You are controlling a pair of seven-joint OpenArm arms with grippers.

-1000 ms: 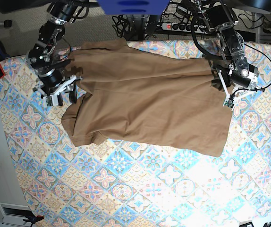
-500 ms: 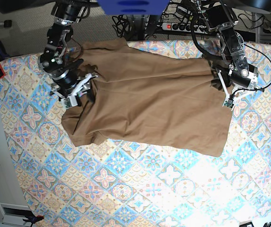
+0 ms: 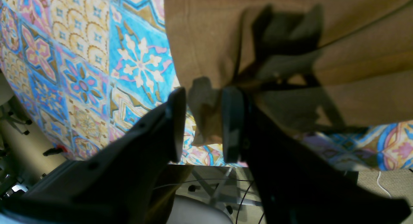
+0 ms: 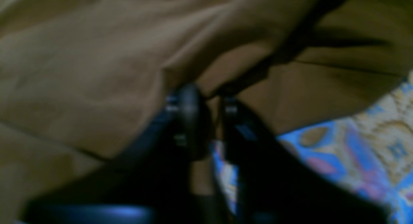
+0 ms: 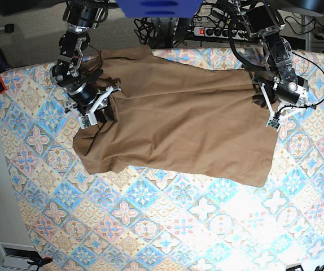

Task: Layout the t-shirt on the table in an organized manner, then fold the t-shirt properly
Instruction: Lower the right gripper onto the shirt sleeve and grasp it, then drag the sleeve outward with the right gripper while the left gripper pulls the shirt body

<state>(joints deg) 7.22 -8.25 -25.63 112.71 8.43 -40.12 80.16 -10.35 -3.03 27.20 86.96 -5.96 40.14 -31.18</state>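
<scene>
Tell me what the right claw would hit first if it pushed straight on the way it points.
The t-shirt. The right claw is already nipped on a fold of it, and brown cloth fills the wrist view ahead. Under that lies the table, though the blur hides how far.

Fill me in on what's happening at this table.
A two-armed robot is working on a tan t-shirt spread across the patterned table. The left gripper is shut on a bunched bit of the shirt's edge at one side. The right gripper sits at the opposite side with its jaws nearly together on a fold of fabric. The shirt lies mostly flat but rumpled near the right gripper, and it is not folded yet.
</scene>
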